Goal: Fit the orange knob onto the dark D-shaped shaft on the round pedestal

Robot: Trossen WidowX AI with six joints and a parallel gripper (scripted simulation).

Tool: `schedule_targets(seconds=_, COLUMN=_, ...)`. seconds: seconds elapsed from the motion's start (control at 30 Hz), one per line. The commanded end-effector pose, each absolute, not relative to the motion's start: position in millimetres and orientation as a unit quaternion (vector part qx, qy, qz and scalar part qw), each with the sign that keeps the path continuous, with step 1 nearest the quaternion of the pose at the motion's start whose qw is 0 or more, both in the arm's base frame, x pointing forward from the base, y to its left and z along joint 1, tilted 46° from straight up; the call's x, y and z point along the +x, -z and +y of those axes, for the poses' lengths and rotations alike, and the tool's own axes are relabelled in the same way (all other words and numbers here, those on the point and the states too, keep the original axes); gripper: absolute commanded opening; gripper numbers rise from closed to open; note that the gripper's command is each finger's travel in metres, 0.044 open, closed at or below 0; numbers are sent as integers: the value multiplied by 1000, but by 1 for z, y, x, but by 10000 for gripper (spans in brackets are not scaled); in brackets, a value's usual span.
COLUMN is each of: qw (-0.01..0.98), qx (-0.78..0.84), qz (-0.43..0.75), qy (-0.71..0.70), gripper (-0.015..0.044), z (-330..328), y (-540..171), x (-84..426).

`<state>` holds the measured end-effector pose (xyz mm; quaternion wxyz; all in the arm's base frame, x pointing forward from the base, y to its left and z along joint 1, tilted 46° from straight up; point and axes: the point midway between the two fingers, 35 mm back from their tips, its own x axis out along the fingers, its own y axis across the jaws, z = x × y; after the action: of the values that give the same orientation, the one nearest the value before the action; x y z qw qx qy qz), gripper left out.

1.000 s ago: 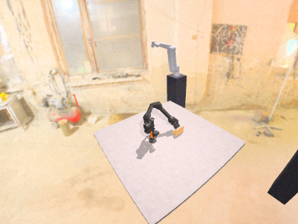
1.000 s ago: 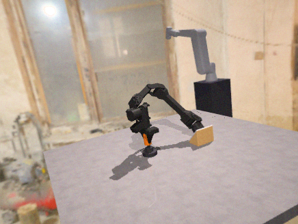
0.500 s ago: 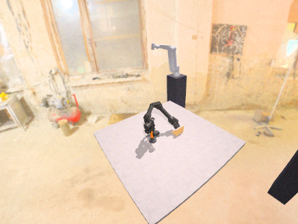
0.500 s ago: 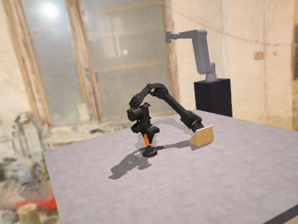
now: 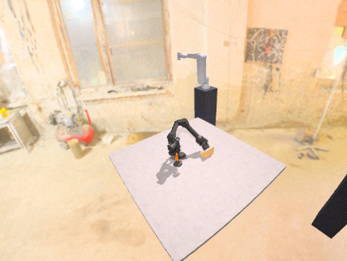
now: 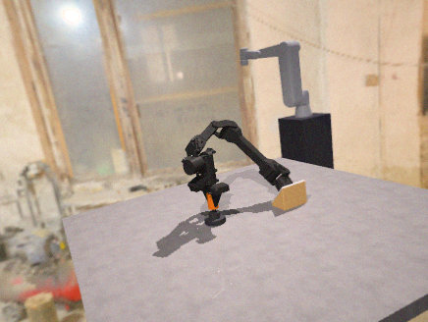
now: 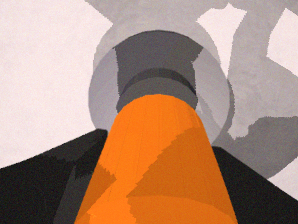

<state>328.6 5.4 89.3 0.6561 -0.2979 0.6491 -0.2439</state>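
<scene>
The tool (image 5: 177,154) (image 6: 212,196) (image 7: 157,148) is clenched on the knob (image 5: 177,158) (image 6: 211,201) (image 7: 156,145), its two dark fingers pressing on opposite sides. The knob stands over the pedestal (image 5: 177,163) (image 6: 215,220) (image 7: 100,95), its lower end at or just above the shaft; whether the two touch cannot be told, and the shaft's flat is out of sight. The knob looks smooth, rigid and fairly light, probably hard plastic, so it should bear a firm squeeze without giving and is unlikely to break. Its slick-looking round side, tapering in the wrist view, is the weak point: under a twist or a hard push it could turn or creep between the fingers. The present hold, across the sides with the lower end left free, seems the right one, since it keeps the fingers off the pedestal for now. Turning should be slow, with light downward pressure, until the flats meet and the knob drops; heavy force before that might tilt it or jam it. Further out, the arm (image 5: 192,130) (image 6: 250,148) reaches over the desk (image 5: 207,191) (image 6: 294,255) from beside a tan block (image 5: 208,152) (image 6: 291,196).
</scene>
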Motion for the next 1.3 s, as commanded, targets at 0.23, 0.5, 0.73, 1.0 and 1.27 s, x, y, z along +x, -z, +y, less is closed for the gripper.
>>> schedule_targets(seconds=0.23, qw=654, qx=-305, qz=650, qy=238, gripper=0, z=5, y=-89, x=330)
schedule_targets(seconds=0.5, qw=655, qx=-305, qz=650, qy=238, gripper=0, z=5, y=-89, x=330)
schedule_targets(seconds=0.73, qw=655, qx=-305, qz=650, qy=238, gripper=0, z=5, y=-89, x=330)
schedule_targets(seconds=1.0, qw=657, qx=-299, qz=647, qy=244, gripper=0, z=5, y=-89, x=330)
schedule_targets(seconds=1.27, qw=657, qx=-299, qz=647, qy=244, gripper=0, z=5, y=-90, x=331)
